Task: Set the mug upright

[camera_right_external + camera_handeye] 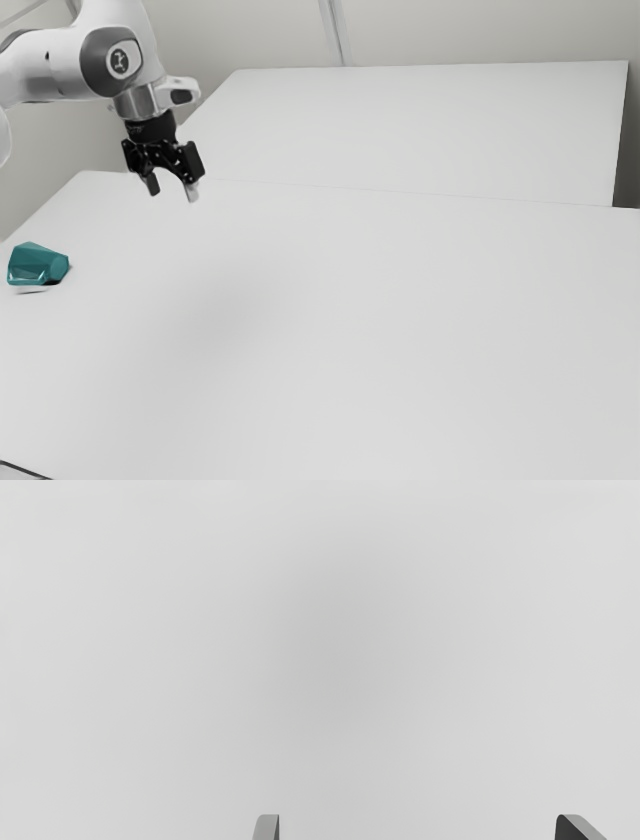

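The black two-finger fingers (172, 192) hang above the smooth white desk (330, 330), spread wide apart with nothing between them. The teal, faceted, tapering mug (36, 265) lies tipped over on its side on the desk, lower than the fingers and well apart from them, off toward the exterior view's left. Its narrower end faces the exterior view's right. Beneath the fingers, in the wrist view, a soft grey shadow spreads across the desk's pale top.
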Tool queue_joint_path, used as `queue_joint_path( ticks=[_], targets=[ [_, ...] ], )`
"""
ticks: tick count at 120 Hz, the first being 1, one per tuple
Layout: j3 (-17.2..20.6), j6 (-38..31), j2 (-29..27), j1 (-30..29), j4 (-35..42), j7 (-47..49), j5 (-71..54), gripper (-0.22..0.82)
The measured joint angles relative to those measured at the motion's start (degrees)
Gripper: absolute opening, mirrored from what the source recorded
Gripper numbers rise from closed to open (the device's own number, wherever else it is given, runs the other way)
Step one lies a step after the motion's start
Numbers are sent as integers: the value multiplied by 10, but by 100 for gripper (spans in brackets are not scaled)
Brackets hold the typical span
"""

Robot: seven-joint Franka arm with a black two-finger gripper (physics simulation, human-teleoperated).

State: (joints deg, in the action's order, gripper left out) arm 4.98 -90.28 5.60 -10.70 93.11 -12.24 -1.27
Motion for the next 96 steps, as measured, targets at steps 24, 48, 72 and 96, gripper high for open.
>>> queue_joint_path(
  ticks=[24, 48, 72, 96],
  targets=[
    [-38, -98, -27, 1, 50, -31, 0, 60],
    [-45, -185, -22, -135, 101, -66, 34, 60],
    [-43, -239, -30, -307, 160, -150, 129, 60],
    [-21, -237, -12, -415, 162, -265, 211, 60]
  ],
)
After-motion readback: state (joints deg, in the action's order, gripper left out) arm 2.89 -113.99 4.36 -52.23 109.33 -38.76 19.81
